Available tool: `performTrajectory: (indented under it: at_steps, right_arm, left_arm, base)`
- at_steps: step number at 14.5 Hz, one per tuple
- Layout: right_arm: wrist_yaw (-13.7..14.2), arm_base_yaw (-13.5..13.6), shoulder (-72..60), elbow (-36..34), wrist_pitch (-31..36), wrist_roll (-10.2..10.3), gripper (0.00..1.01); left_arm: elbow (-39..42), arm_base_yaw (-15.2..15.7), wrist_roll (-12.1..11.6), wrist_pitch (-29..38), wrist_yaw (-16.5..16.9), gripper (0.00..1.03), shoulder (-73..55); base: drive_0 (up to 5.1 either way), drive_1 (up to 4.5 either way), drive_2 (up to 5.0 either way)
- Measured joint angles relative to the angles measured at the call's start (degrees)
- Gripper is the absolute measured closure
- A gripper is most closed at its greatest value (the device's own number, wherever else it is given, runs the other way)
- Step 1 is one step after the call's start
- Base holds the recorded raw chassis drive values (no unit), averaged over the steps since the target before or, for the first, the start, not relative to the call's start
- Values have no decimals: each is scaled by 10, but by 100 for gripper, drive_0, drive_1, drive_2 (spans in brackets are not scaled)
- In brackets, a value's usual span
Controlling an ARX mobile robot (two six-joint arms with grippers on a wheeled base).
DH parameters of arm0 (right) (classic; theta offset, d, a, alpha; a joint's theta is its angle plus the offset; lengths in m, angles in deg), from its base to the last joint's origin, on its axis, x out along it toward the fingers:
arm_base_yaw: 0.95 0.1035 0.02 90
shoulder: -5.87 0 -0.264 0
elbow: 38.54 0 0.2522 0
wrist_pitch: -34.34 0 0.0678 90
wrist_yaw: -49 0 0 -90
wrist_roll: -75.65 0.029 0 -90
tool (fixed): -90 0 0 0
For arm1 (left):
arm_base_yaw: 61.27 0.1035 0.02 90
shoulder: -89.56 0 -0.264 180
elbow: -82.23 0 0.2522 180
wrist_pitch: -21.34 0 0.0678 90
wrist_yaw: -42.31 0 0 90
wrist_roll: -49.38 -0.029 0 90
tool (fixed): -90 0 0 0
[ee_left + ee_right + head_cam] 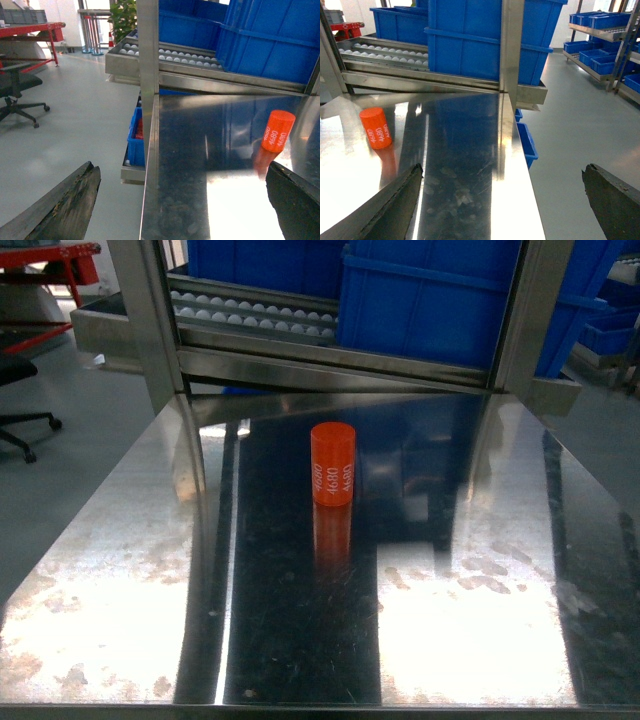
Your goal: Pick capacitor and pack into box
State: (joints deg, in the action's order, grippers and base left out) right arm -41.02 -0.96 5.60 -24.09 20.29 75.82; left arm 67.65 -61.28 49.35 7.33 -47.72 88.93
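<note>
An orange cylindrical capacitor [333, 464] with white "4680" print stands upright near the middle of the shiny steel table [120, 600]. It shows at the right in the left wrist view [277, 131] and at the left in the right wrist view [376, 128]. My left gripper [182, 192] is open over the table's left edge, its dark fingers [65, 207] wide apart, short of the capacitor. My right gripper [502, 192] is open over the table's right edge, nothing between its fingers [612, 200]. Neither gripper shows in the head view. The box is out of view.
Behind the table a steel roller rack [250, 315] carries big blue bins [460, 300]. Steel uprights [150, 320] stand at the table's back corners. Blue bins [136, 135] sit low beside the table's left side. An office chair [20, 390] stands on the floor at left.
</note>
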Motion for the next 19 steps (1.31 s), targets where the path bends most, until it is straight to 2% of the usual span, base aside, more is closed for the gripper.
performTrajectory:
  at_steps: [8,9,10,12,14,15,16,17,19]
  right_arm:
    - [0,0,0,0,0,0,3]
    - [0,0,0,0,0,0,3]
    - [0,0,0,0,0,0,3]
    - [0,0,0,0,0,0,3]
    - [0,0,0,0,0,0,3]
    - [0,0,0,0,0,0,3]
    - [0,0,0,0,0,0,3]
    - [0,0,0,0,0,0,3]
    - [0,0,0,0,0,0,3]
  left_arm:
    - [-1,0,-1,-10,0,5,-2]
    - [-8,-7,-1,-9,-5,5,-44]
    - [-10,-11,0,9,-9,5,-70]
    - [-33,-56,10,162,-36,5,-245]
    - [-126,-93,16,318,-46,5,-455]
    - [-191,-116,5,345,-39,5,-549]
    - [-306,-160,-24,311,-17,5,-714]
    - [-463,-163,-17,266,17,5,-871]
    - [-559,-160,-20,244,59,5,-956]
  base:
    - [0,0,0]
    - [0,0,0]
    - [0,0,0]
    - [0,0,0]
    - [0,0,0]
    - [0,0,0]
    - [0,0,0]
    - [0,0,0]
    - [0,0,0]
